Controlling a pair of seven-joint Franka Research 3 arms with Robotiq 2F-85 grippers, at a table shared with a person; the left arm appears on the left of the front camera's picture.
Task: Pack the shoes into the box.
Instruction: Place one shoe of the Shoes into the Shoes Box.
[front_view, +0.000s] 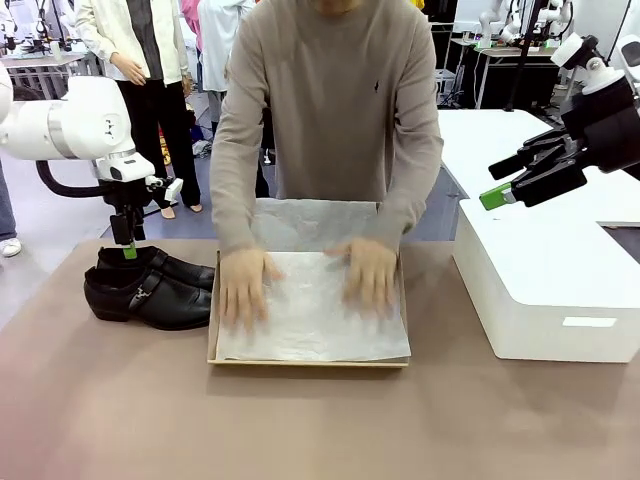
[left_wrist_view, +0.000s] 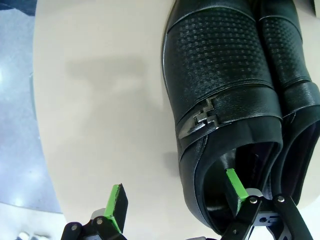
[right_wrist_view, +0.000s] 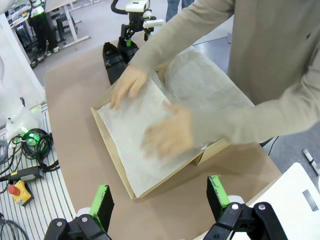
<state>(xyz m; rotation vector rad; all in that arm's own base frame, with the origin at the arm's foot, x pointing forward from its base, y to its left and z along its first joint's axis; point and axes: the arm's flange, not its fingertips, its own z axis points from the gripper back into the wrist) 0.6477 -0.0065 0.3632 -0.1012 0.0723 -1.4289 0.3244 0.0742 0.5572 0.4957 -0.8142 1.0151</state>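
The left gripper (left_wrist_view: 174, 184) stood wide astride a heel wall of the shoes (left_wrist_view: 220, 75), ready to pinch, while a person's hands (front_view: 245, 285) smoothed tissue (front_view: 310, 325) in the box (front_view: 213, 345) (right gripper (right_wrist_view: 159, 189) gaped, idle).

A: Bright, even light from above; only soft shadows on the desk (front_view: 320, 420).
B: The person's hands (right_wrist_view: 167, 132) smear with motion blur, and the wrist views bow at their edges.

The left arm (front_view: 70, 125) holds its wrist vertical with the left gripper (front_view: 128, 246) pointing straight down, jaws apart, while the right arm (front_view: 612, 112) is raised, the right gripper (front_view: 497, 183) angled leftward and downward, jaws spread wide.
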